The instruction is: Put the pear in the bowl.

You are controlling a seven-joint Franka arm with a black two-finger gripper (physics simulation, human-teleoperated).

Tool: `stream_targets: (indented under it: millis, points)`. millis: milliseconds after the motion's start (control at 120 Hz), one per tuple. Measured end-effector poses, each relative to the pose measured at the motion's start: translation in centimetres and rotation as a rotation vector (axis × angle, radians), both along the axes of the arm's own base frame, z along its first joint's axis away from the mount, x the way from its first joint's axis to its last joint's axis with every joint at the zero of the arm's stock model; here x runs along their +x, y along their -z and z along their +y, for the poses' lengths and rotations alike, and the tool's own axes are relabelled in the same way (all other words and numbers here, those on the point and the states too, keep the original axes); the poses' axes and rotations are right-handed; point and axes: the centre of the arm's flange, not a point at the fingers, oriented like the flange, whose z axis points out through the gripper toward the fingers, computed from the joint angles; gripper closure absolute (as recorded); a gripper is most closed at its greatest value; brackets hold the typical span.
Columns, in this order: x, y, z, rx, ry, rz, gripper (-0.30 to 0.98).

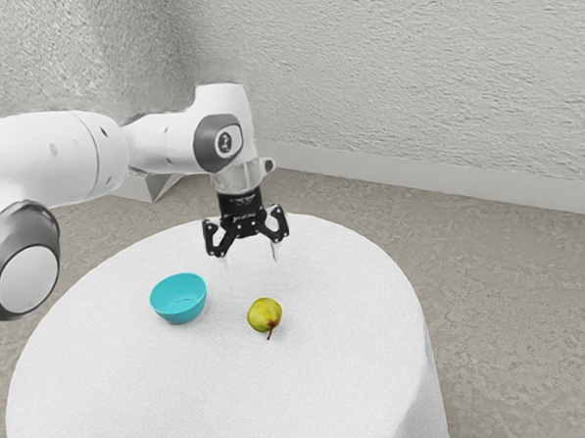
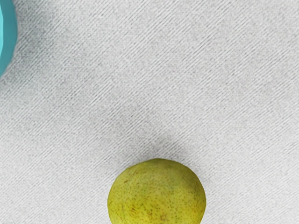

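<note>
"What's on the left?"

"The arm (image 1: 54, 158), coming in at the upper left of the exterior view. Then the bowl (image 1: 177, 315), upright, left of centre. Carry the pear too low and it could clip that rim and tip it."

"And the claw?"

"The gripper (image 1: 252, 260) hangs near the middle, fingers spread, nothing between them. If it comes down off-centre, one finger might land on the fruit and roll it away."

"So where's the pear (image 1: 264, 314)?"

"Just below centre, to the bowl's right, on the white table (image 1: 350, 373), stem toward the bottom of the frame. Being round, it could squirt out if pinched too high, or swivel if caught near the stem."
</note>
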Motion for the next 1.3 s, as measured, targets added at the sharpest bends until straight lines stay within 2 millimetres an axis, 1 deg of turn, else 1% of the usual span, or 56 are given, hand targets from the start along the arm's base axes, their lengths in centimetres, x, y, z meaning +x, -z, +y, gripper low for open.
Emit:
stream_targets:
  millis: [83,192,467,575,675,767,1125,1300]
  points:
    - [-0.9,3.0,0.2,-0.022,-0.065,0.027,0.0]
    - [-0.8,4.8,0.0,-0.048,-0.136,0.017,0.0]
    - [-0.2,6.2,0.6,-0.019,-0.223,-0.022,0.0]
    - [-1.6,7.5,0.1,-0.013,-0.238,0.01,0.0]
    - [-2.0,7.5,-1.1,-0.018,-0.237,0.011,0.0]
    - [-2.5,8.2,-1.3,-0.014,-0.248,0.024,0.0]
    - [-3.4,10.4,-1.7,-0.012,-0.291,0.042,0.0]
    - [-3.4,10.7,-1.6,-0.01,-0.306,0.036,0.01]
